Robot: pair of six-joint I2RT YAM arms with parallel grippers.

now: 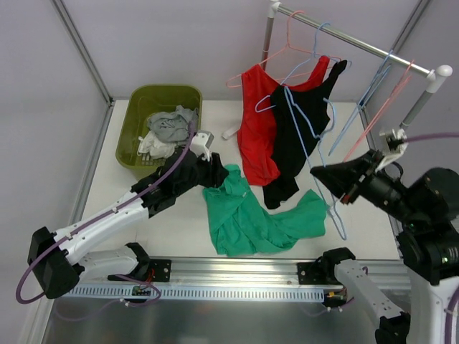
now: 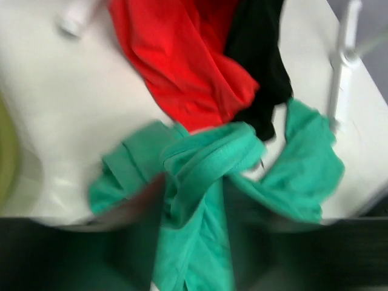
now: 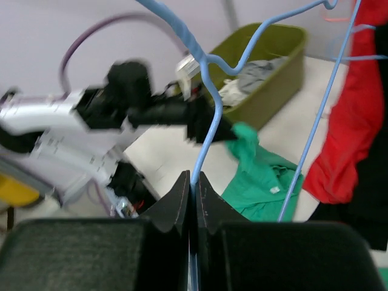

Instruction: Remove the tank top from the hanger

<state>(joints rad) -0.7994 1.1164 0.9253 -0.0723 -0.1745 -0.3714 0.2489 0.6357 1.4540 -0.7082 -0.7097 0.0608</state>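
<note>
left gripper (image 1: 217, 172) sits well above the table at the far-left corner of the green tank top (image 1: 262, 215). in the left wrist view a twisted band of that cloth runs between its blurred fingers, which show a small gap; whether they pinch it, cannot tell. right gripper (image 3: 194, 182) is closed tight on the thin blue wire of a hanger (image 3: 207, 118), held bare in the air on the right side, its hook uppermost in the right wrist view.

a small white tag (image 3: 274, 190) shows on the tank top; its writing is too small to read. nothing else legible.

the tank top lies off the hanger, crumpled on the table (image 1: 179, 222) at near-middle. its long axis runs about left to right, the left end bunched up toward the left gripper, the right end spread toward the right arm.

its near hem lies close to the arms' mounting bar (image 1: 237, 269). behind it a red top (image 1: 258, 122) and a black top (image 1: 301, 129) hang from the rack (image 1: 358, 43), the black hem just beside the green cloth. bare table shows to its left, up to the basket (image 1: 136, 122) of grey and white clothes at far left.
</note>
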